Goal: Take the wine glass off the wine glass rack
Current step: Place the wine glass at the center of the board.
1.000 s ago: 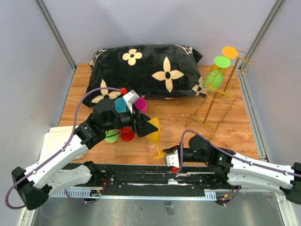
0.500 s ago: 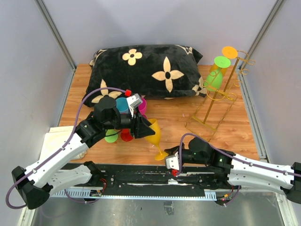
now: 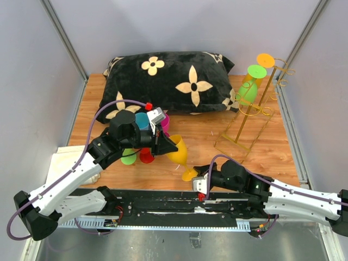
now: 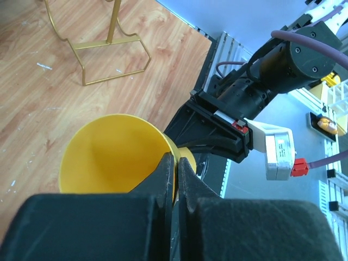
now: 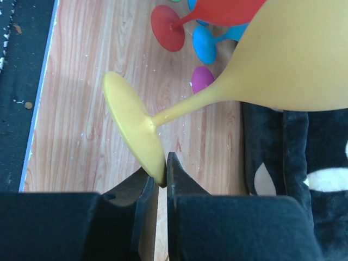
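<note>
A yellow wine glass point(image 3: 178, 153) hangs tilted above the table between both arms. My left gripper point(image 3: 168, 145) is shut on the rim of its bowl point(image 4: 109, 157), one finger inside and one outside. My right gripper point(image 3: 197, 178) pinches the edge of its foot point(image 5: 133, 125), the fingers point(image 5: 179, 179) close on either side. The gold wine glass rack point(image 3: 253, 109) stands at the right rear with a green glass point(image 3: 248, 89) and an orange glass point(image 3: 265, 61) hanging upside down on it. Its wire base point(image 4: 109, 54) shows in the left wrist view.
A black pillow with cream flowers point(image 3: 168, 81) lies along the back. Red point(image 5: 217, 11), blue point(image 5: 204, 43) and magenta point(image 5: 202, 79) glasses lie clustered under the left arm, with a green one point(image 3: 129, 157) beside them. A white cloth point(image 3: 65, 163) sits at the left front edge.
My left gripper went from open to shut on the yellow glass's bowl rim. The glass's foot shifted slightly right and up with the right gripper.
</note>
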`<state>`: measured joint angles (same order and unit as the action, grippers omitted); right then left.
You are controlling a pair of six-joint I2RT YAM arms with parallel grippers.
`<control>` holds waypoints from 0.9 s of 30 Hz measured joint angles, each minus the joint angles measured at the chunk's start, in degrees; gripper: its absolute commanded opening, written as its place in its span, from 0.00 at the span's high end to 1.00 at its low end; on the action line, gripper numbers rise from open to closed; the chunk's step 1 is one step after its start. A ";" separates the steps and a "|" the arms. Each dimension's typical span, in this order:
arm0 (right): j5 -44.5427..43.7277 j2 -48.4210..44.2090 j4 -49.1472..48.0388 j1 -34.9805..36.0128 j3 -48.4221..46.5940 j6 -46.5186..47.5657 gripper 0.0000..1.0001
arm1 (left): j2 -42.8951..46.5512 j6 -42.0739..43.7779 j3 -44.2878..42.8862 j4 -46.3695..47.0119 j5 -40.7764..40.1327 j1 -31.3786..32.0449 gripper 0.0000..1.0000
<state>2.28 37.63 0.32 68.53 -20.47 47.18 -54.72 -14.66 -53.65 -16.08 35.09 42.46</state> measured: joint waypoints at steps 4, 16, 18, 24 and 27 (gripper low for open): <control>-1.14 -1.33 -0.26 -0.02 0.46 -0.13 0.72 | 0.02 -1.01 -0.46 -0.13 -0.98 0.15 1.00; -0.55 -6.40 -2.05 -0.04 1.38 -1.90 0.32 | 1.64 -3.63 -0.52 -2.21 -16.65 0.85 1.00; -0.37 -7.48 -2.25 -0.07 1.57 -2.03 0.30 | 1.90 -4.04 -0.52 -2.08 -18.95 0.87 0.99; 0.76 -13.29 -4.20 -0.07 2.08 -3.98 0.29 | -1.81 -4.35 -0.87 -2.91 -26.64 2.64 1.00; 4.11 -17.14 -4.79 -0.07 2.05 -5.73 0.27 | -7.28 -4.00 -2.01 -5.29 -31.10 4.96 1.00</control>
<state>6.39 20.49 -4.47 68.47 -18.41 41.45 -62.00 -18.65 -55.66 -21.37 3.99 47.42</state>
